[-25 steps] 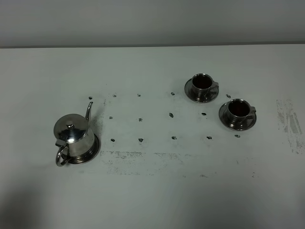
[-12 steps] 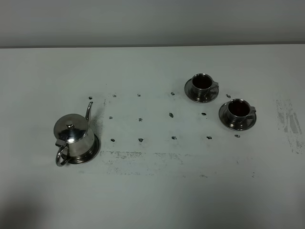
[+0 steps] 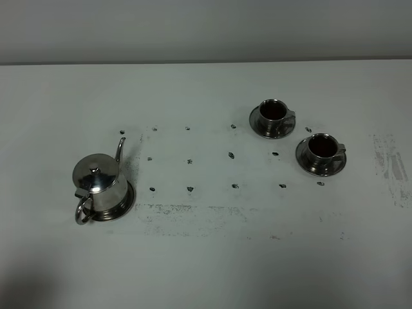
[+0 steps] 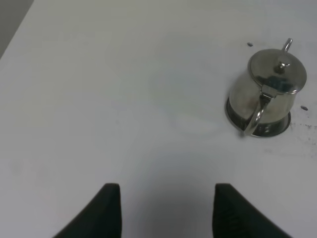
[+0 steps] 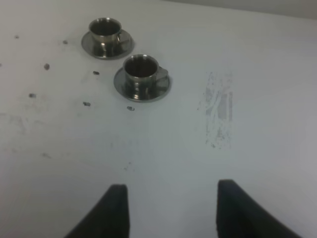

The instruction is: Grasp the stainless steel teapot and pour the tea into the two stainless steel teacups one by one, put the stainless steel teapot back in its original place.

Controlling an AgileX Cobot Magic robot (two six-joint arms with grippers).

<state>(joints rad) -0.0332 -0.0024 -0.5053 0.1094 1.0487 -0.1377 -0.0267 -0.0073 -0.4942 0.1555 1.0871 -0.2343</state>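
Note:
The stainless steel teapot (image 3: 100, 185) stands upright on its round base at the left of the white table, loop handle toward the front, thin spout pointing back. It also shows in the left wrist view (image 4: 267, 91). Two stainless steel teacups on saucers stand at the right: the far one (image 3: 273, 116) and the near one (image 3: 321, 153), both holding dark tea. They show in the right wrist view (image 5: 105, 35) (image 5: 141, 76). My left gripper (image 4: 166, 210) is open and empty, well short of the teapot. My right gripper (image 5: 171, 210) is open and empty, short of the cups. Neither gripper shows in the exterior view.
Small dark marks (image 3: 190, 188) dot the white table (image 3: 212, 257) between teapot and cups. A scuffed patch (image 3: 389, 166) lies right of the cups. A grey wall runs behind the table's back edge (image 3: 206, 62).

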